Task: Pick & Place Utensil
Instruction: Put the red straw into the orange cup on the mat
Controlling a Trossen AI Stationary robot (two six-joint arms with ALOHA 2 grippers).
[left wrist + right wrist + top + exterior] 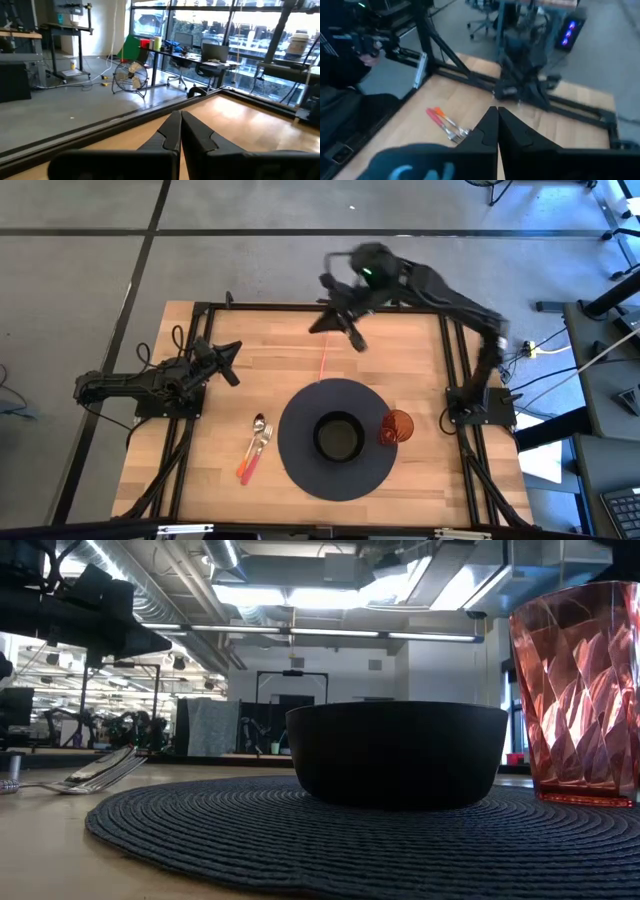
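**Both hands closed and empty, utensils lying beside the mat**

You have the light wooden worktop (300,370) under you, framed by black rails. In the high view a round dark woven placemat (300,465) sits near the front middle, with a black round bowl (338,437) on it. A faceted red translucent plastic cup (396,426) stands at the mat's right edge, close beside the bowl.

The utensils lie on bare wood just left of the mat: a metal spoon (257,430) and a metal fork (264,440) with orange-pink handles, side by side, slanted, heads pointing toward the far side. From the low view they show as a pale shape at the left, past the mat's rim (100,772).

Your left hand (232,365) is held raised at the worktop's left side, well apart from the utensils. Its fingers (170,131) press together, nothing between them.

Your right hand (350,335) hangs above the far middle of the worktop, the arm reaching in from the right-side base. Its fingers (490,131) also meet, holding nothing. The right wrist view looks down across the wood at the two utensils (447,125), well apart from the fingertips.

A person's dark sleeve (340,60) shows at the worktop's edge in that view.
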